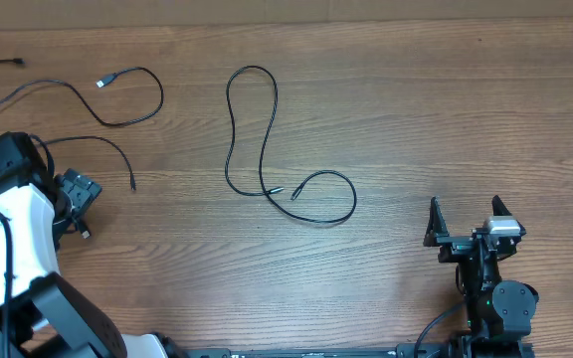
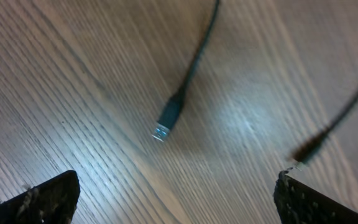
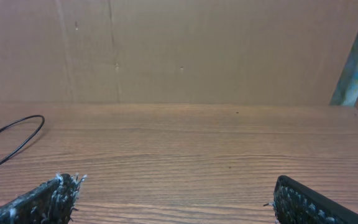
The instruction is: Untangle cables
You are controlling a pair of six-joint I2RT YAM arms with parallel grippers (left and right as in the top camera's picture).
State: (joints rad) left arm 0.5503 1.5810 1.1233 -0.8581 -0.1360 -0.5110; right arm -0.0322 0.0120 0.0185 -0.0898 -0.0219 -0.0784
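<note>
1. Moving the left gripper (image 2: 178,180) low over the table (image 2: 73,93), I am holding its jaws spread wide with nothing between them; I judge this is the approach to a grasp, since both cable ends under it are lying free on the wood
2. I am watching a plug with a silvery tip (image 2: 163,127) lying flat just ahead of the gap, its cord running away up the view; a second cable end (image 2: 306,150) is lying close to the finger at the view's right edge (image 2: 316,199), too blurred for me to say whether it is touching
3. I am parking the right gripper (image 3: 176,186) near its base, jaws wide and empty, with only a cord's loop (image 3: 41,121) showing to its left
4. I am reading the cables as mostly separate: the upper-left cords (image 1: 117,122), a shorter cord (image 1: 131,179) beside the left arm, and a looped cable (image 1: 252,69) mid-table, which appears to be crossing itself near its two ends
5. I am seeing open wood between that loop and the right gripper, good room for pulling; the left side is tighter, with one cord running off the left edge of the view
</note>
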